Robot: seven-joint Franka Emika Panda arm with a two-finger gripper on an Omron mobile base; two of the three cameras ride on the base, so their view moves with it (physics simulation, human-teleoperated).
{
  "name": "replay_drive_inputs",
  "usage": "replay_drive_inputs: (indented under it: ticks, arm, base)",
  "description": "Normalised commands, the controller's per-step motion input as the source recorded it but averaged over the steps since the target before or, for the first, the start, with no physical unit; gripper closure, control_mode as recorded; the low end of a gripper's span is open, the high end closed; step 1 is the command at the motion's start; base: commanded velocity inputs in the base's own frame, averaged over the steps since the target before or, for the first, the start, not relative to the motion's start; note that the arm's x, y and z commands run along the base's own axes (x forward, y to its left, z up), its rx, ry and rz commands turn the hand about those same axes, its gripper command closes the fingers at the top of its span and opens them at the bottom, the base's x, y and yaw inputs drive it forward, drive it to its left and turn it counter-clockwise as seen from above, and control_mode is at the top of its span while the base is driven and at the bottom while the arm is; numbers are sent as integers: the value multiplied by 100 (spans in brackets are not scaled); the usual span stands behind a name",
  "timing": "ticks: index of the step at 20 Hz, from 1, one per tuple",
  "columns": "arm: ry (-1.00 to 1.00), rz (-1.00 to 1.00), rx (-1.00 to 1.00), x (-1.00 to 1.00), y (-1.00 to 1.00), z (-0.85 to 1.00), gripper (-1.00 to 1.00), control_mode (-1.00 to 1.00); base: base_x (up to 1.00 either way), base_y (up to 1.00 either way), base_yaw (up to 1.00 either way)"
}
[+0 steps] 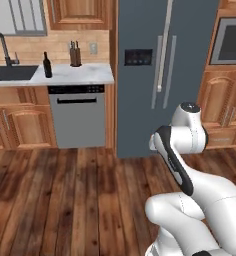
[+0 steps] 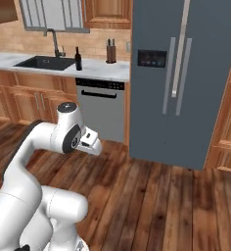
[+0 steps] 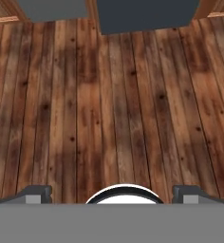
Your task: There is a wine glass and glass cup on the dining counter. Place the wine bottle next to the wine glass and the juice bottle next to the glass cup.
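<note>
Gripper point(image 3: 112, 193) nearest, above wood floor point(image 3: 114, 104), jaws spread wide, empty. Wine bottle point(image 1: 47, 65) upright on marble counter point(image 1: 85, 75), between sink point(image 1: 10, 73) and knife block point(image 1: 75, 55). Judged rigid, heavy, slippery, breakable: grasp mid-body, not neck.

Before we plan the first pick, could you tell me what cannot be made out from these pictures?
- Wine bottle on the sink counter: too small in both base views to read label or cap.
- Sink: cut off by the left base view's left edge.
- Pincer: fingertips barely rise above the hand view's bottom edge.
</note>
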Motion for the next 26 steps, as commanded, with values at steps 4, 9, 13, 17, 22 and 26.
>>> replay_drive_inputs:
  ticks: [4,9,13,17,22,26]
  arm:
    - [0,0,0,0,0,0,-100,100]
    - [0,0,0,0,0,0,-100,100]
    - [0,0,0,0,0,0,-100,100]
    - [0,0,0,0,0,0,-100,100]
    - [0,0,0,0,0,0,-100,100]
    - [0,0,0,0,0,0,-100,100]
  base:
    - [94,-9,11]
    - [93,10,6]
    - [94,15,1]
    - [83,35,0]
    - [57,66,-5]
    - [53,69,-5]
